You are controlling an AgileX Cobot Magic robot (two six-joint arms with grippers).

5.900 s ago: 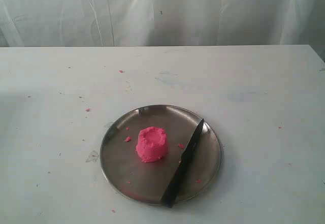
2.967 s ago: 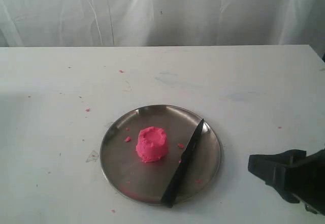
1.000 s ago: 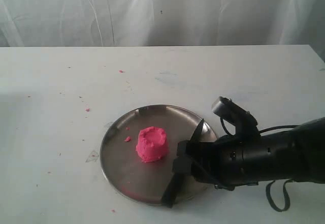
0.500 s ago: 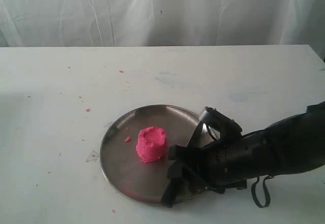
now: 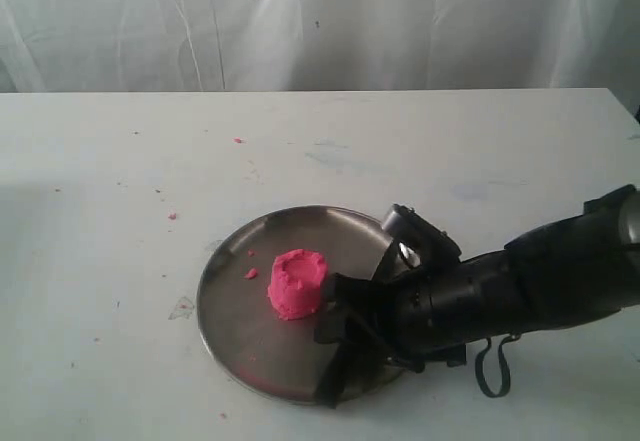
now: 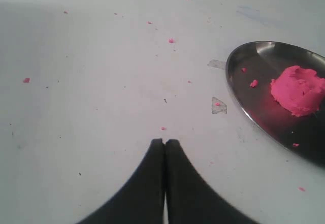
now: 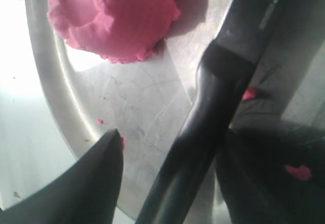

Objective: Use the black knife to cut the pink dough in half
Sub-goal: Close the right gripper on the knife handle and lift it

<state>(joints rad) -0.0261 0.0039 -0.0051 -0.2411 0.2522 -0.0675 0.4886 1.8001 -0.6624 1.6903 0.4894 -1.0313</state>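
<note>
The pink dough [image 5: 298, 283] is one stubby rough-topped cylinder standing left of centre on the steel plate [image 5: 238, 306]. The black knife [image 5: 331, 383] lies slanted across the plate's right side, its handle end over the near rim. My right gripper [image 5: 332, 311] is open and low over the plate, one finger on each side of the knife handle [image 7: 203, 117], apart from it. In the right wrist view the dough [image 7: 111, 16] sits just past the fingers [image 7: 101, 178]. My left gripper [image 6: 165, 141] is shut and holds nothing, hovering over bare table left of the plate [image 6: 231, 76] and dough [image 6: 298, 89].
Tiny pink crumbs lie on the plate [image 5: 250, 274] and on the white table [image 5: 172, 216]. A white curtain hangs behind the table's far edge. The right arm's black body [image 5: 520, 286] stretches over the table's right side.
The right arm came in from the right edge, reached over the plate and lowered its open fingers around the knife handle. Dough, knife and plate have not moved.
</note>
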